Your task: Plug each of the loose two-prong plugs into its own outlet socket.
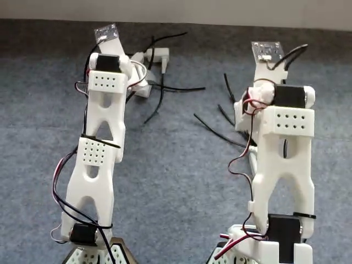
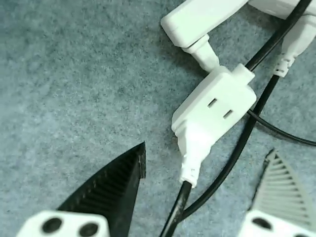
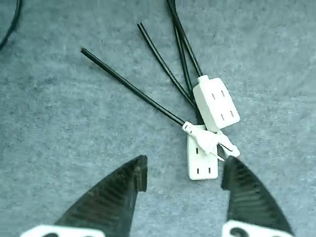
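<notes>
In the left wrist view a white outlet socket (image 2: 217,106) with two slots lies on the grey carpet, a black cord (image 2: 242,143) crossing beside it. My left gripper (image 2: 207,151) hovers open above its cord end. A second white socket body (image 2: 197,19) lies just beyond. In the right wrist view two white sockets (image 3: 216,101) (image 3: 201,160) lie side by side, and a loose two-prong plug (image 3: 207,140) on a black cord rests across the nearer one. My right gripper (image 3: 186,162) stands open well above that socket, holding nothing.
Loose black cords (image 1: 165,88) fan out from the white sockets (image 1: 157,55) at the far left of the carpet. More cords (image 1: 220,118) spread from under the right arm (image 1: 280,126). A pale wall strip borders the carpet's far edge.
</notes>
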Motion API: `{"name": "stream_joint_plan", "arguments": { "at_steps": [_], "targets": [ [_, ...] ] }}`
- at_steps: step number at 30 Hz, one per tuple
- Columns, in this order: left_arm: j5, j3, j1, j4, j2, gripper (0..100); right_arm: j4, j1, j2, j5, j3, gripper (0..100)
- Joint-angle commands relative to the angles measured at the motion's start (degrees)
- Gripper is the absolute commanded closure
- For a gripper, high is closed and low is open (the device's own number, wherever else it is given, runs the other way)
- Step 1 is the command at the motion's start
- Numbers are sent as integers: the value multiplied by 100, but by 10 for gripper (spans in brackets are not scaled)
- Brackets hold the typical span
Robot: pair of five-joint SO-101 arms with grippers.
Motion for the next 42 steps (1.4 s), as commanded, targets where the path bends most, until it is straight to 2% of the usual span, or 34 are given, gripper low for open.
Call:
{"name": "stream_joint_plan", "arguments": {
  "at_steps": [1, 6, 11, 14, 17, 24, 26, 28, 32, 38, 42],
  "targets": [
    [53, -207, 92, 62, -136, 643, 13, 426, -127, 862, -4, 689],
    [53, -207, 92, 62, -75, 645, -813, 1077, -75, 1222, 646, 689],
    [53, -198, 75, 62, -48, 646, -2176, 1077, 778, 1881, 1622, 689],
    [53, -189, 13, 62, -4, 646, -2756, 1147, 1516, 2233, 1552, 689],
    [53, -198, -13, -167, 268, 646, -2668, 1200, 2141, 2593, 1112, 689],
    [53, -207, 22, -413, 418, 646, -2695, 1209, 3741, 2585, 435, 699],
    [53, -207, 22, -422, 426, 646, -2677, 1200, 4084, 2497, 154, 747],
    [53, -207, 22, -422, 426, 646, -2659, 1209, 4259, 2092, -119, 820],
    [53, -207, 22, -431, 435, 646, -2492, 1209, 4251, 1662, -558, 923],
    [53, -207, 22, -431, 435, 646, -1288, 1059, 3749, 1635, -1798, 929],
    [53, -207, 22, -440, 426, 646, -523, 813, 3407, 1055, -2853, 929]
  ]
}}
